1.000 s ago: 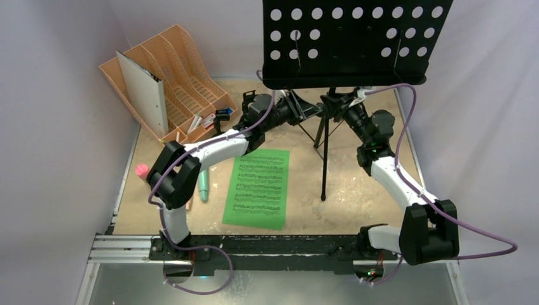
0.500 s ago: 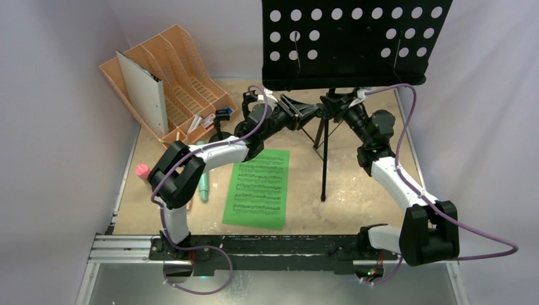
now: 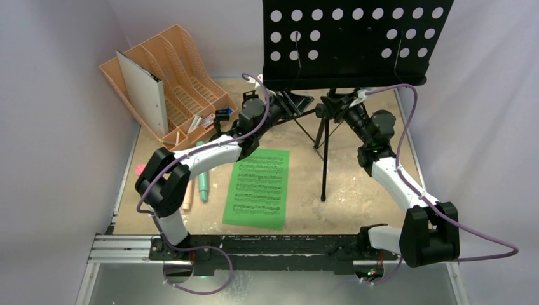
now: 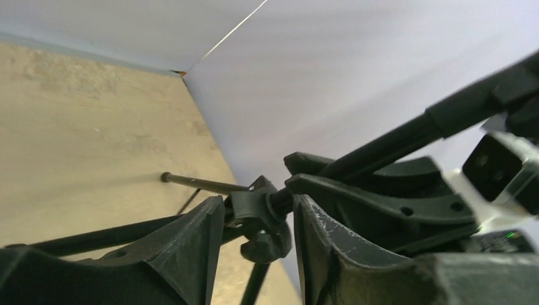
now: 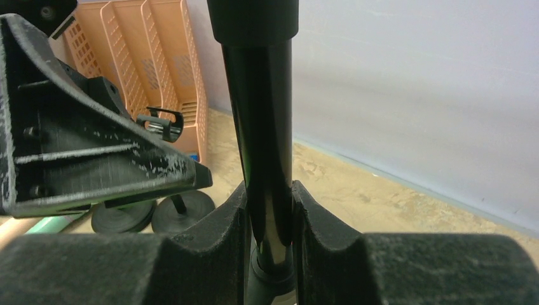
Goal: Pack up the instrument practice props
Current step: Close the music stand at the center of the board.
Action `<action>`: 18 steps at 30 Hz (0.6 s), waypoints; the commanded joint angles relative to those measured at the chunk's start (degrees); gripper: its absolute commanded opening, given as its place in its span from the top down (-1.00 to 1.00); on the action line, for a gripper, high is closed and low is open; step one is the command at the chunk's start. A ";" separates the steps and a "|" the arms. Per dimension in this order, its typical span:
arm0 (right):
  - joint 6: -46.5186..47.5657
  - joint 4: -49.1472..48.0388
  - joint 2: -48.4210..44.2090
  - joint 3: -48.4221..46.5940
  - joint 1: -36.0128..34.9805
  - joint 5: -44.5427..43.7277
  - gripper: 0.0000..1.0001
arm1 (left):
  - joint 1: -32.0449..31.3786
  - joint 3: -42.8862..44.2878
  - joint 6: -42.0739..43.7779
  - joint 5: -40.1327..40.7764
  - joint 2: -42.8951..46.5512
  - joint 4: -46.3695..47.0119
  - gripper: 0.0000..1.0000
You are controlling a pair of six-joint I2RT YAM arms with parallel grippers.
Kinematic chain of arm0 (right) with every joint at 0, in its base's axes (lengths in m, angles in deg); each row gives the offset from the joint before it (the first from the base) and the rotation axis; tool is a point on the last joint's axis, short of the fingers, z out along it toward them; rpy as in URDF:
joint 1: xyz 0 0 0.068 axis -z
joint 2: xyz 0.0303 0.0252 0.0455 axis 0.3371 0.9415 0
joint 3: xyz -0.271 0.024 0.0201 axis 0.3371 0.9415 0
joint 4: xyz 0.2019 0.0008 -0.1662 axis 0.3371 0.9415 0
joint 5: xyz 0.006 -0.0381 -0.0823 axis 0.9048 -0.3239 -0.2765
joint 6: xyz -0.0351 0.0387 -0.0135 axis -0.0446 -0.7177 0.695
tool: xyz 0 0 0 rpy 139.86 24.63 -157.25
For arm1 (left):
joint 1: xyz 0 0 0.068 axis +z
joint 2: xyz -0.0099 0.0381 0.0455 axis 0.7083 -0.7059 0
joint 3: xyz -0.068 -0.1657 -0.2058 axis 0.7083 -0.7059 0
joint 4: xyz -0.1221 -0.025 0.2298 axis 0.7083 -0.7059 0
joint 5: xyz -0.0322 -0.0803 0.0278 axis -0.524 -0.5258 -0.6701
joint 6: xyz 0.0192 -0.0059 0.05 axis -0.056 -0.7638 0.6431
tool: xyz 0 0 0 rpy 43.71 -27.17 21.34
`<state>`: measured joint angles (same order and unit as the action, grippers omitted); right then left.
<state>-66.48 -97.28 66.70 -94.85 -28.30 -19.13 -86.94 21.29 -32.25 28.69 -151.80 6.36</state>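
Observation:
The black tripod (image 3: 324,152) stands at the back with its perforated music desk (image 3: 356,41) on top. My right gripper (image 3: 337,105) is shut on the tripod's upright pole (image 5: 267,127), fingers pressed on both sides (image 5: 268,190). My left gripper (image 3: 295,103) comes in from the left, its jaws opening at the tripod's collar knob (image 4: 264,222) where the legs meet. A green sheet-music page (image 3: 257,189) lies flat in the middle. The teal microphone (image 3: 203,181) lies left of it. The pink microphone (image 3: 140,169) is mostly hidden by my left arm. Two clip poles (image 3: 220,117) stand by the rack, and their round bases (image 5: 184,210) show in the right wrist view.
The orange file rack (image 3: 184,82) with a grey binder (image 3: 143,92) stands at the back left. Walls close in on the left, back and right. A tripod leg (image 4: 197,184) stretches toward the back corner. Purple cables loop off both arms.
My left arm's elbow has swung left and its gripper has drawn back a little to the left at the tripod's collar, jaws wider. The right arm and tripod have not moved.

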 commanded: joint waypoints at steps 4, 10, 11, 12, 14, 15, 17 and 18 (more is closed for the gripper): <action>-1.13 -1.31 -1.81 -2.23 0.51 -1.64 0.96 | -1.67 -0.90 20.79 -2.56 1.25 9.27 -0.04; -0.97 -1.25 -1.86 -2.04 0.51 -1.23 0.95 | -0.64 -3.14 26.30 -9.36 -1.16 26.79 -0.07; -0.99 -1.28 -1.82 -1.99 0.47 -1.04 0.95 | 0.06 -2.36 25.73 -12.27 -2.31 28.91 -0.07; -1.03 -1.23 -1.73 -2.02 0.48 -0.89 0.95 | 1.46 -1.21 24.55 -15.51 -3.60 30.99 -0.08; -0.97 -1.16 -1.80 -1.98 0.51 -0.62 0.95 | 4.13 1.64 20.21 -22.69 -6.94 35.91 -0.08; -0.90 -1.02 -1.87 -1.97 0.45 -0.37 0.95 | 5.24 3.17 17.87 -25.72 -8.63 39.09 -0.09; -0.61 -0.84 -2.06 -1.86 0.41 -0.32 0.95 | 6.91 5.72 13.20 -30.07 -11.84 45.12 -0.10; -0.55 -0.86 -2.07 -1.83 0.48 -0.30 0.95 | 7.44 7.12 12.02 -31.31 -13.05 45.98 -0.10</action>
<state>-66.33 -97.26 66.70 -94.85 -28.28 -19.04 -82.94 22.95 -13.34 9.21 -160.30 37.72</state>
